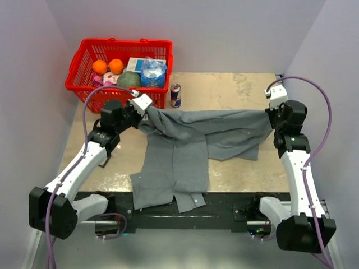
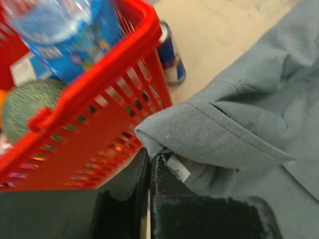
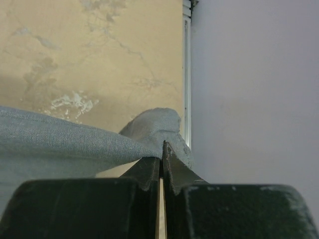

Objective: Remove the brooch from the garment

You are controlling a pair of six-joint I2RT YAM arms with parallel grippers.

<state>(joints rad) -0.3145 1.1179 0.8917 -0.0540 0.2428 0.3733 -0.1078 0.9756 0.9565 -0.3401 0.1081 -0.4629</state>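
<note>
Your left gripper (image 1: 145, 110) clamps garment (image 1: 179, 151) edge just beside red basket (image 1: 129, 41). Right gripper (image 1: 271, 114) pinches opposite edge, well apart from basket. Likely purpose: stretch cloth flat, expose brooch. Brooch not visible in any view; position unknown.

L tool (image 2: 150, 160) pinched on garment (image 2: 234, 132) fold w/ tag (image 2: 178, 168) | red basket (image 2: 107, 94) just beside, left | can (image 2: 172, 55) beyond
</note>
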